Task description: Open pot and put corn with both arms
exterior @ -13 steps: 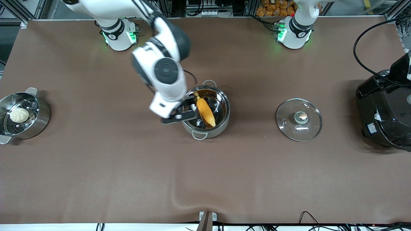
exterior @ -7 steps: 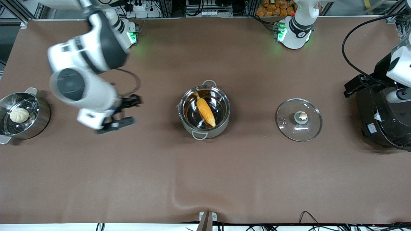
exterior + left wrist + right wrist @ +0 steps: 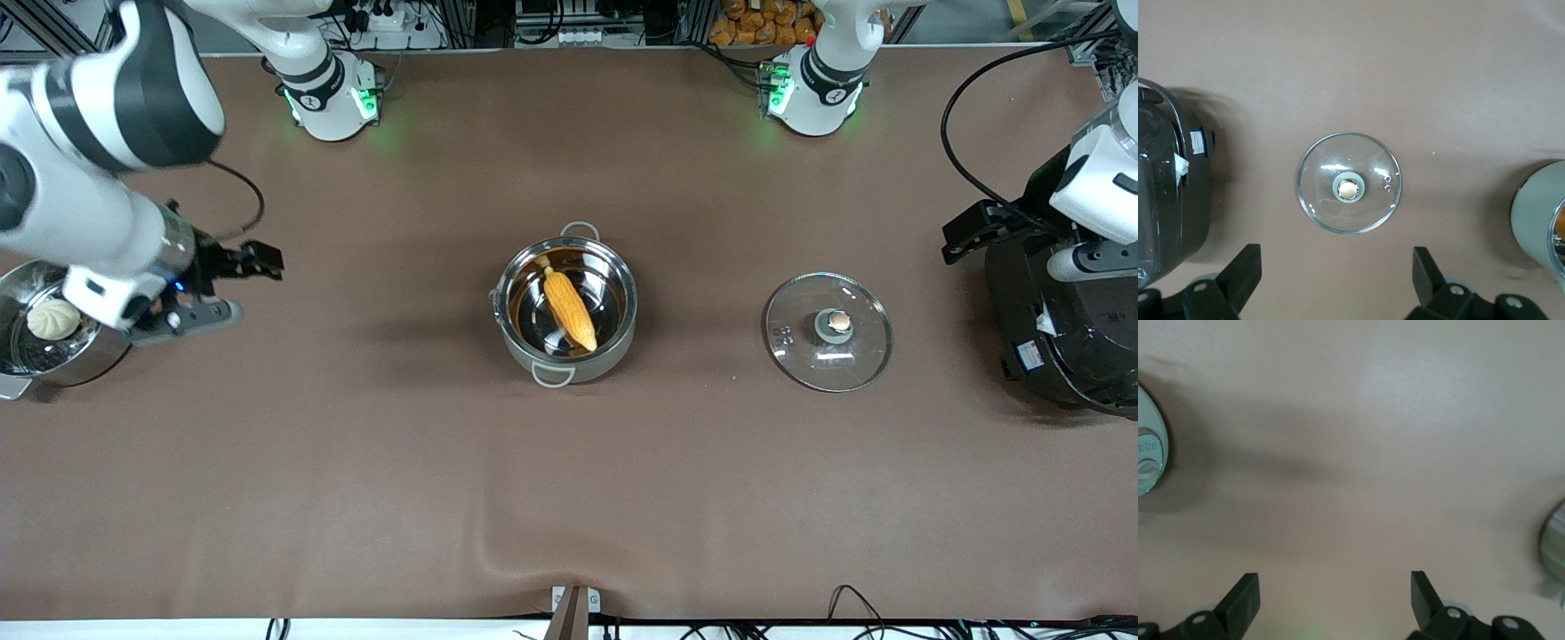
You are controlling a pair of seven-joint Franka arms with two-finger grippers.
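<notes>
Now that the right claw (image 3: 233, 286) has been pulled away over the counter (image 3: 569, 480), spread wide and empty, the corn (image 3: 570, 309) is left in the pot (image 3: 566, 309). With the lid (image 3: 829, 331) off and the left claw (image 3: 978, 233) parked wide and empty by the black cooker (image 3: 1067, 329), the job looks pretty much done.

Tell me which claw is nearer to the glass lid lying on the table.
The left claw. It hangs open beside the black cooker, at the left arm's end, close to the glass lid. The right claw is open beside the steamer pot, at the right arm's end.
</notes>
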